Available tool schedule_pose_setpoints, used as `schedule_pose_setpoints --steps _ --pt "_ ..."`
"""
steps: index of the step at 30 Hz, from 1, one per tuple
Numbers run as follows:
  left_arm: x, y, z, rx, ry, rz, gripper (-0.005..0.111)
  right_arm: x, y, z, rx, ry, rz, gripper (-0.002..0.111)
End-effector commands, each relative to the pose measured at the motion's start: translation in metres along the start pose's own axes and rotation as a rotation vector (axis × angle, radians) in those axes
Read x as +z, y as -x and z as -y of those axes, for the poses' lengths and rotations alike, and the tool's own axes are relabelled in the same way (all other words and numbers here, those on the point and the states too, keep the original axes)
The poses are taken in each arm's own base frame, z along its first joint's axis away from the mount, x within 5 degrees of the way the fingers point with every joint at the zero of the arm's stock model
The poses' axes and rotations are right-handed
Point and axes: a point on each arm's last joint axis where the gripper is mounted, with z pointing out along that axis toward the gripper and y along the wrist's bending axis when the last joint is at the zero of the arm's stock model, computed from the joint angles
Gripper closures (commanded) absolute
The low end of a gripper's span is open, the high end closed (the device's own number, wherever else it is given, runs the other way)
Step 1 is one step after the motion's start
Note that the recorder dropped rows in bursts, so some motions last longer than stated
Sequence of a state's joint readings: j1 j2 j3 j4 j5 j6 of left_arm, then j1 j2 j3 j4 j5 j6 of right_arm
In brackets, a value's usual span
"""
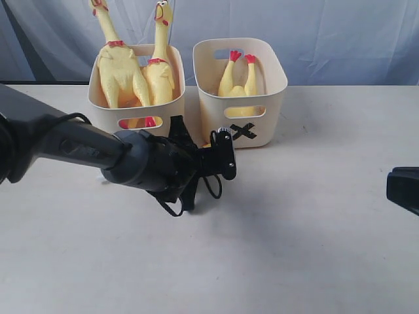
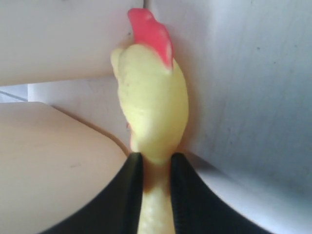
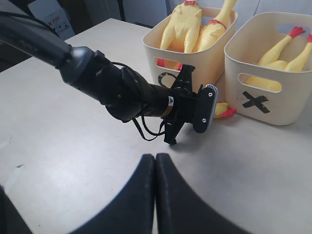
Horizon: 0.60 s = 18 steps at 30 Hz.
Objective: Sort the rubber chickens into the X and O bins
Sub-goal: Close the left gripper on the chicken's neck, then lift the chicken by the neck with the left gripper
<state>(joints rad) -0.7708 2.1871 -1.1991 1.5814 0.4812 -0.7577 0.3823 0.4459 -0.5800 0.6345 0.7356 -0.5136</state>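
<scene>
Fingers (image 2: 187, 195) of the left gripper (image 2: 156, 163) clamp the neck of the chicken head (image 2: 153, 107), which lies on the table (image 1: 314, 229) at the foot of the X bin (image 1: 268, 111), on its side facing the O bin (image 1: 105, 112). Inside the X bin sits the headless body (image 1: 237, 82). The right gripper (image 3: 155, 163), well away from the X bin, is pinched together and empty.

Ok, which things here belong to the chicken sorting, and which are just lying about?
Job: O bin, X bin, two whole chickens, headless body, chicken head in the left end effector.
Not in play: table, blue curtain, right end effector, shut, holding nothing.
</scene>
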Motion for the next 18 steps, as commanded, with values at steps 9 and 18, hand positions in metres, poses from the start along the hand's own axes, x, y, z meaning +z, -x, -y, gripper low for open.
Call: schedule_pose_setpoints --steps 9,18 --pt "-0.021 0.006 0.01 -0.022 -0.033 -0.093 0.107 0.0 0.0 0.0 0.004 -0.003 0.01 0.109" --pt "-0.07 0.024 0.002 -0.017 0.002 -0.132 0.107 0.0 0.0 0.0 0.004 -0.003 0.01 0.109"
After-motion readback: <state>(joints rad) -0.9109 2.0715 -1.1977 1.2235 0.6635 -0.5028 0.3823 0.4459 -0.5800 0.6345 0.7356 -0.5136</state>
